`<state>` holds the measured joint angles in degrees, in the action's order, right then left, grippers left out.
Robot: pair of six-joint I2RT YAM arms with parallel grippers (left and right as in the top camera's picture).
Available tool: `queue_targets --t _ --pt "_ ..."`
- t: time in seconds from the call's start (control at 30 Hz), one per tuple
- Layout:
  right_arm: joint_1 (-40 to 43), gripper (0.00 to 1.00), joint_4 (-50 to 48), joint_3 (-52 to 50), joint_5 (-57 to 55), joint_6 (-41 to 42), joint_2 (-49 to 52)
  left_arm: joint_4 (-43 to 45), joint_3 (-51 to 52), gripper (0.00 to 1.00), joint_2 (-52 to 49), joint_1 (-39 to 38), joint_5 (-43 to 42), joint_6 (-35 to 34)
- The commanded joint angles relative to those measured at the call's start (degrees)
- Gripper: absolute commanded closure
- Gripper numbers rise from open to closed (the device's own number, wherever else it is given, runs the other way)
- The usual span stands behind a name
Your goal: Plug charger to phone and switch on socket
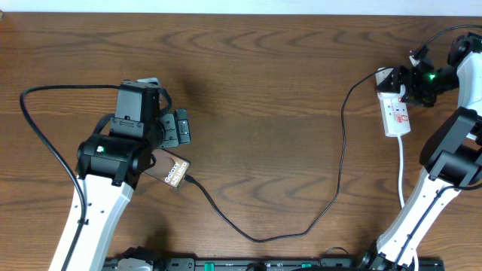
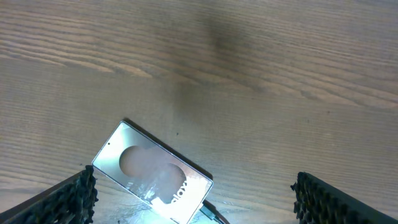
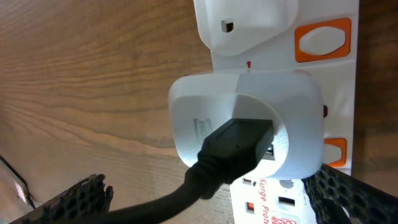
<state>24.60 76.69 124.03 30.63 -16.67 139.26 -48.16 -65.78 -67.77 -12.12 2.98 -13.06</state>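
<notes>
The phone (image 1: 172, 170) lies flat on the table, "Galaxy" lettering up; it also shows in the left wrist view (image 2: 152, 177). The charger cable (image 1: 263, 239) runs from the socket in a long loop, and its plug tip (image 2: 211, 213) sits in the phone's short end. My left gripper (image 1: 175, 128) (image 2: 193, 183) is open and empty, well above the phone. The socket (image 1: 395, 113) (image 3: 348, 93) is a white power strip with orange switches (image 3: 323, 40). A white adapter (image 3: 249, 118) sits in it, with the black cable plugged in. My right gripper (image 1: 411, 83) (image 3: 208, 193) is open over the adapter.
The socket's white cord (image 1: 401, 169) runs toward the front beside the right arm. A thicker black robot cable (image 1: 41, 135) loops at the left. A second white plug (image 3: 245, 25) sits in the strip beyond the adapter. The table is brown wood.
</notes>
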Motion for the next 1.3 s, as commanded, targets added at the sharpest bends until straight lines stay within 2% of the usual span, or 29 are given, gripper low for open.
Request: queue_targets --t 0.0,0.53,0.97,1.27 --pt "-0.72 0.01 -0.39 -1.20 0.81 0.83 0.61 -0.04 -0.87 0.02 -0.07 -0.20 0.70 0.55" --pt "-2.19 0.01 -1.49 -1.90 0.15 0.81 0.74 -0.04 -0.87 0.02 -0.07 -0.20 0.72 0.55" --pt "-3.34 0.01 -1.49 -1.75 -0.33 1.01 5.14 -0.04 -0.87 0.02 -0.07 -0.20 0.70 0.55" --pt "-1.77 0.01 2.21 5.81 -3.85 1.86 5.03 -0.04 -0.87 0.02 -0.07 -0.20 0.70 0.55"
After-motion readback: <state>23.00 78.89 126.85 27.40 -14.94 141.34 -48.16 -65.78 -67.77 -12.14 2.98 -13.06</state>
